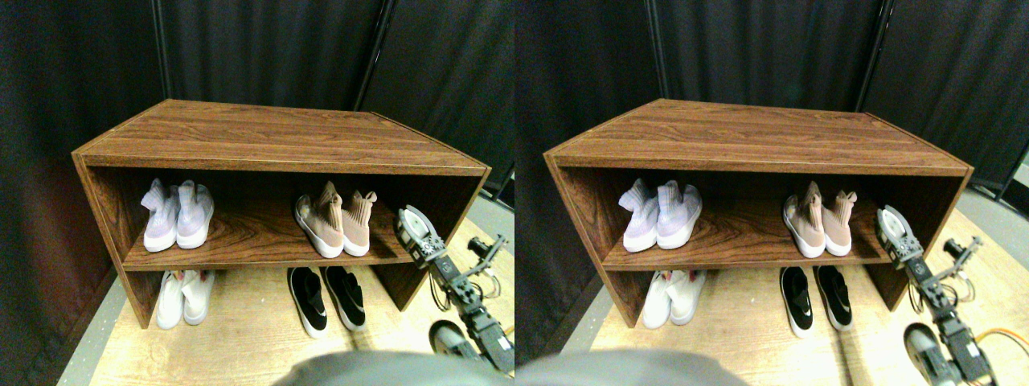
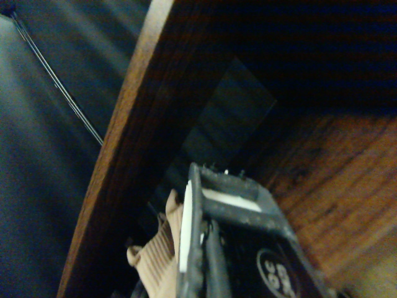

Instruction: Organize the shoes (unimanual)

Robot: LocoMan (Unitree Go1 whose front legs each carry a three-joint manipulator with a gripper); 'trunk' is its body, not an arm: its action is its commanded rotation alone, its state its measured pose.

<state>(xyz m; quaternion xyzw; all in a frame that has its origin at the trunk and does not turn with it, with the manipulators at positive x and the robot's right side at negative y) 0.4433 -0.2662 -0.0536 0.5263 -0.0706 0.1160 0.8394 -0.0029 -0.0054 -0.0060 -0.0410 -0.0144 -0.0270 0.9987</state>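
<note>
1. Right gripper [image 1: 418,233]: raised at the shelf's right end, just right of the pinkish-beige pair; whether its jaws are open or closed cannot be told.
2. Pinkish-beige shoes [image 1: 334,223]: middle shelf, right of centre; one knit cuff [image 2: 152,257] shows beside the jaw.
3. Lavender shoes [image 1: 177,215]: same shelf, left.
4. Black shoes [image 1: 325,299]: floor, under the beige pair.
5. White shoes [image 1: 183,296]: floor, left.
6. Wooden shoe rack [image 1: 273,133]: against dark curtains.

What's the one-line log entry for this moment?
right gripper: at shelf's right end, beside pinkish-beige pair | lavender pair: shelved | white pair, black pair: floor
</note>
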